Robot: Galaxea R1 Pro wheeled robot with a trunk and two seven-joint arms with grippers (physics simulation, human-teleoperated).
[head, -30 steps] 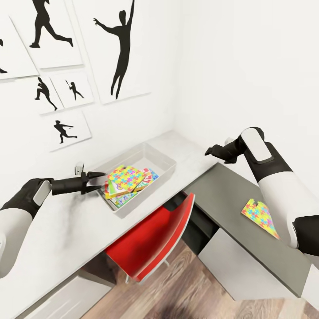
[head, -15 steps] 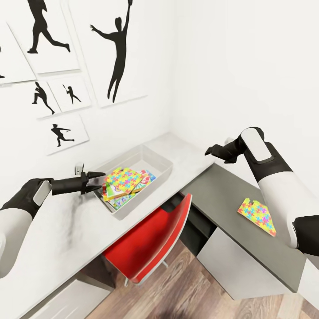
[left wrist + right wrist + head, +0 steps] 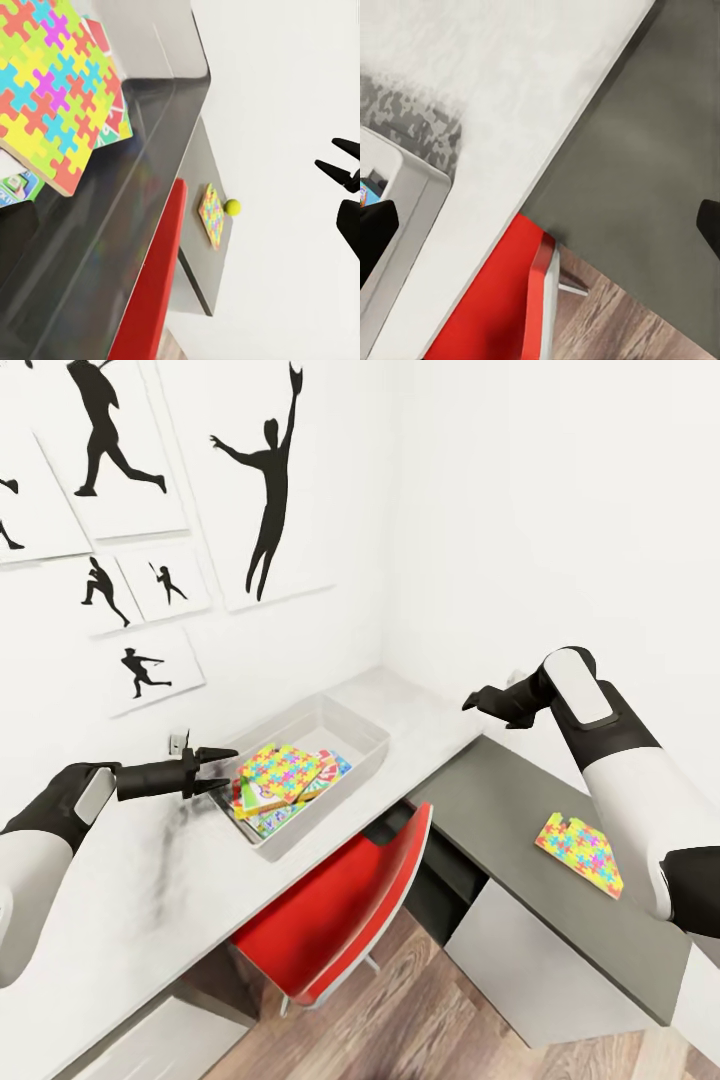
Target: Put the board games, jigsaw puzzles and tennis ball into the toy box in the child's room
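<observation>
The grey toy box (image 3: 352, 718) stands on the pale top of the table (image 3: 150, 880). One jigsaw puzzle (image 3: 280, 770) lies in it on top of printed board games (image 3: 268, 815). My left gripper (image 3: 230, 768) is open at the box's near end, level with the puzzle's edge, holding nothing. The puzzle (image 3: 45, 90) looms large in the left wrist view. A second jigsaw puzzle (image 3: 578, 852) lies on the lower dark grey section, with the tennis ball (image 3: 232, 207) beside the puzzle (image 3: 212, 216). My right gripper (image 3: 470, 702) hovers open over the table's corner, fingers wide apart in the right wrist view (image 3: 540, 225).
A red chair (image 3: 340, 905) is tucked under the table just below the toy box. White drawers (image 3: 540, 970) sit under the dark section. Baseball silhouettes (image 3: 265, 480) hang on the white wall. Wood-plank floor (image 3: 420, 1030) lies below.
The whole picture has shifted a little, so the camera moved. Both arms hold the same pose, and the puzzle in the box lies where it was.
</observation>
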